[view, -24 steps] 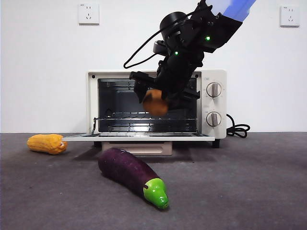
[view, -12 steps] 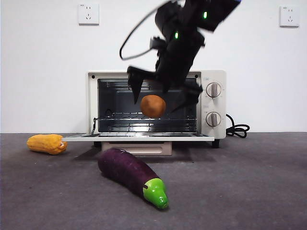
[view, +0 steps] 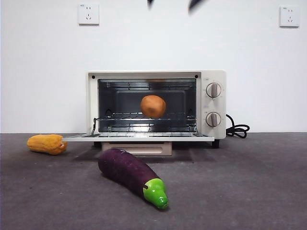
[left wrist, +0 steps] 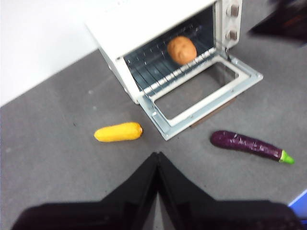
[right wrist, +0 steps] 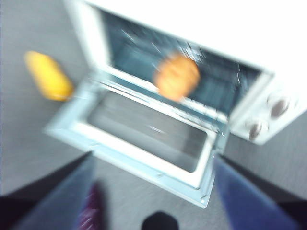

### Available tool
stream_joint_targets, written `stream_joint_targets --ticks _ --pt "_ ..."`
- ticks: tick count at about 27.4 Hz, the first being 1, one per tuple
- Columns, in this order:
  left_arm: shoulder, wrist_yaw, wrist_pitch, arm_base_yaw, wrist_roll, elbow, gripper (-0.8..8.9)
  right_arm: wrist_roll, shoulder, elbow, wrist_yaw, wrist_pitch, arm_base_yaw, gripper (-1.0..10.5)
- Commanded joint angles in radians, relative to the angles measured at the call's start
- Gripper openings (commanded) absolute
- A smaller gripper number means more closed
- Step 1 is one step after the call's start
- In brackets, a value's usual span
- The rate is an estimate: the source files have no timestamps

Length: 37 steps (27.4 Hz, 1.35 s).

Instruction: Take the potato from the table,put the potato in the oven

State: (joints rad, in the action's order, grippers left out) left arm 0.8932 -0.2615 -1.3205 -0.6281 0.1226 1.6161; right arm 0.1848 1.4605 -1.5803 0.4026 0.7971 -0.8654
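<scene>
The orange-brown potato point(view: 153, 106) rests on the wire rack inside the cream-white oven point(view: 144, 74), whose door point(view: 139, 137) lies folded down. No gripper touches it. My right gripper point(view: 172, 4) has risen above the oven, and only its two dark tips show at the top edge of the front view. In the blurred right wrist view its jaws spread wide, the gripper point(right wrist: 153, 158) is empty, and the potato point(right wrist: 177, 76) lies beyond it. My left gripper point(left wrist: 157, 154) is shut with nothing in it, high over the table point(left wrist: 57, 158). From there the potato point(left wrist: 182, 49) shows in the oven point(left wrist: 144, 19).
A purple eggplant point(view: 132, 175) with a green tip lies on the table point(view: 249, 182) in front of the oven door. A yellow-orange corn cob point(view: 47, 143) lies left of the door. The oven's black cord point(view: 237, 129) coils at its right side.
The right gripper opened and let go of the potato, which now sits on the rack. The arm then rose almost out of the front view.
</scene>
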Motion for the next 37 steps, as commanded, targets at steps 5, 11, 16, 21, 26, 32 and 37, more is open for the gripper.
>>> stream_joint_targets --ticks 5,11,16,21,26,32,37 --pt "0.036 0.034 0.159 0.003 0.019 -0.188 -0.05 -0.027 -0.234 -0.003 0.117 0.167 -0.096 0.9" --pt "0.047 0.183 0.32 0.049 0.018 -0.383 -0.08 -0.021 -0.367 -0.003 0.117 0.309 -0.112 0.4" --pt "0.074 0.48 0.434 0.191 0.019 -0.527 -0.09 0.008 -0.467 -0.003 0.1 0.396 -0.112 0.3" --pt "0.127 0.827 0.538 0.416 0.018 -0.637 -0.09 0.037 -0.564 -0.003 0.065 0.436 -0.112 -0.1" --pt "0.234 1.019 0.573 0.631 -0.001 -0.679 -0.09 0.093 -0.652 -0.003 0.042 0.463 -0.112 -0.1" --pt "0.403 1.055 0.698 0.751 -0.122 -0.679 -0.09 0.166 -0.726 -0.003 0.046 0.538 -0.111 -0.1" --pt "0.552 1.057 0.718 0.749 -0.133 -0.679 -0.09 0.2 -0.742 -0.003 0.09 0.58 -0.111 -0.1"
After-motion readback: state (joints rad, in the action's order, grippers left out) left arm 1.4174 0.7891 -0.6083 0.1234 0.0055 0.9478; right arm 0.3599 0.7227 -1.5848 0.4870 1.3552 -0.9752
